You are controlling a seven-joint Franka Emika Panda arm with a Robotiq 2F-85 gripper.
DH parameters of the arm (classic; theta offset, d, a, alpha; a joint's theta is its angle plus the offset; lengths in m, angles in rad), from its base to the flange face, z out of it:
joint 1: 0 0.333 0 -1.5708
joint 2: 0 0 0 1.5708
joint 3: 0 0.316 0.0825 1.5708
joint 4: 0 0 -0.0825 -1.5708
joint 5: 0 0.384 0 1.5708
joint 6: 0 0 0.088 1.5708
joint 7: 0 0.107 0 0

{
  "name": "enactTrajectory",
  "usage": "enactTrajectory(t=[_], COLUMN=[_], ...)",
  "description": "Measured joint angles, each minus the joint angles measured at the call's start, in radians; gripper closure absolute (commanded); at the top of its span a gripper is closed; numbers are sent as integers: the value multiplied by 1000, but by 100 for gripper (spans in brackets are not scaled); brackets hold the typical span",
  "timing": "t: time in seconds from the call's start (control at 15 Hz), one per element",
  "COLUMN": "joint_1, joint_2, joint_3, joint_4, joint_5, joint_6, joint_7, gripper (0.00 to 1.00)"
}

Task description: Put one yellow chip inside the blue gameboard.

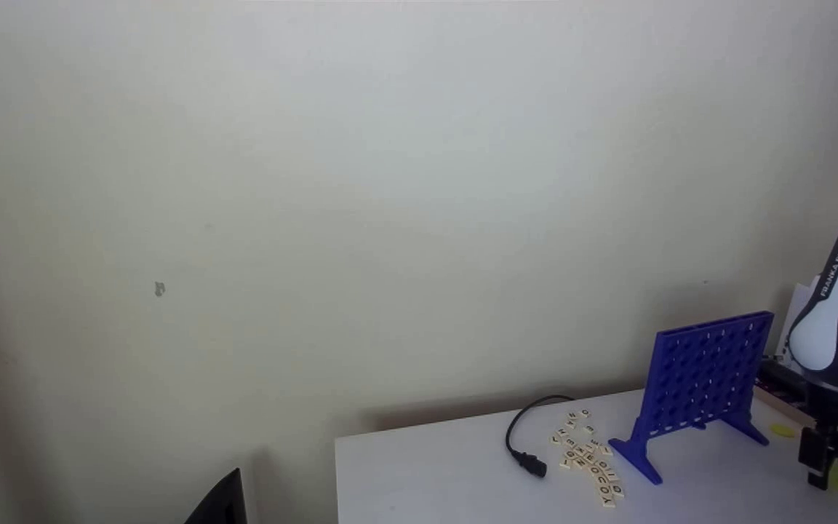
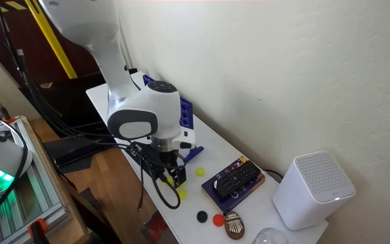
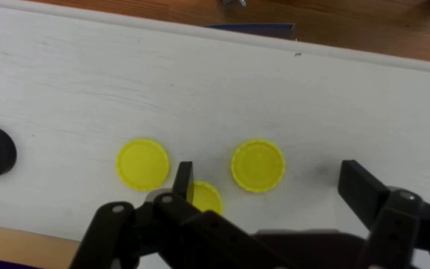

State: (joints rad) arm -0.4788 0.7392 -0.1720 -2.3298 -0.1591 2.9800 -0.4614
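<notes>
Now my black two-fingered hand (image 3: 267,168) gapes wide and grips nothing; between its fingers (image 3: 362,194), as the wrist view frames it, a round yellow plastic chip (image 3: 258,165) with a notched rim lies flat on the white bench (image 3: 88,74). I take this chip to be my pick. To lift it well, I should first sidestep a little, because the finger on the left of that view overlaps a second yellow chip (image 3: 206,198) and could press on it or sweep it in too. Then I'd sink level until the tips nearly brush the bench, and squeeze softly across the rim's widest line; such a thin piece will likely slip from a high pinch. A third yellow chip (image 3: 143,164) lies just beyond that finger. My wrist points roughly straight down, low, though I cannot tell whether the tips touch the bench. My white-and-black arm (image 2: 147,108) bends down from above, partly hiding the upright blue plastic gameboard (image 1: 710,371), which stands near me with no chip that I can make out in its holes.
</notes>
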Motion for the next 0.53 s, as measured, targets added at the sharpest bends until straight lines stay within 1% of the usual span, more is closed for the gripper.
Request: enactTrajectory(t=[0.2, 0.53], joint_1=[-11, -11], joint_2=[-5, -15], joint_3=[0, 14], joint_4=[-1, -13], joint_5=[0, 0], joint_6=[0, 0], joint_7=[-1, -2], gripper=[0, 0])
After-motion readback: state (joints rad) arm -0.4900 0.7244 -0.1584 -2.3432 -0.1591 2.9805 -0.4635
